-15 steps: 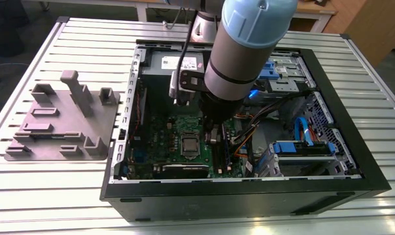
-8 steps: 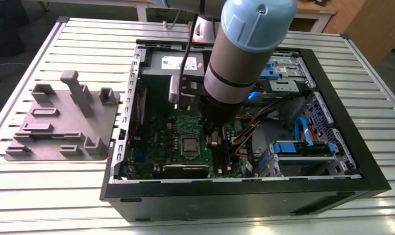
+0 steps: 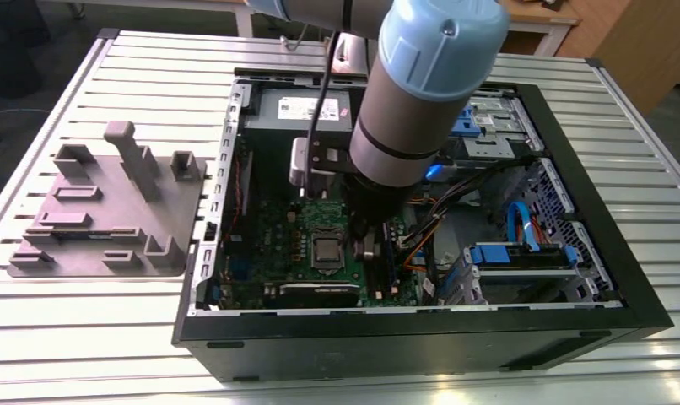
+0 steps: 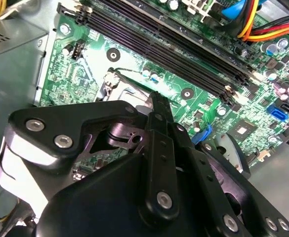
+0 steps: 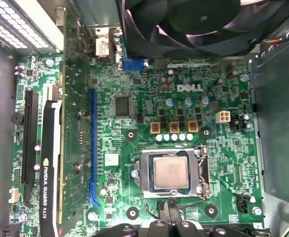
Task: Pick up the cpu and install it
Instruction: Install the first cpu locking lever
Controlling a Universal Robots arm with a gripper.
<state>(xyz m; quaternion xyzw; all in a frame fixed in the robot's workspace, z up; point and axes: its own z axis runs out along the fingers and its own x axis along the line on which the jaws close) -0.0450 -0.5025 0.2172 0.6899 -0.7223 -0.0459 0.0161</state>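
The cpu (image 5: 170, 173), a small silvery square chip, lies flat inside the silver socket frame (image 5: 146, 174) of the green motherboard (image 5: 134, 79). It also shows in the exterior view as a grey square, the cpu (image 3: 323, 251). My gripper (image 5: 168, 208) hovers just off one edge of the socket, its black fingers pressed together with nothing between them. In the second wrist view the gripper (image 4: 154, 98) points its narrow tip down at the socket's corner, and its body hides the chip.
The open black computer case (image 3: 610, 253) lies on a slatted metal table. A large black fan (image 5: 193, 24) and a graphics card (image 5: 49, 163) flank the socket; memory slots (image 4: 174, 44) and bundled cables (image 4: 253, 19) run nearby. A grey fixture tray (image 3: 104, 211) sits at the exterior view's left.
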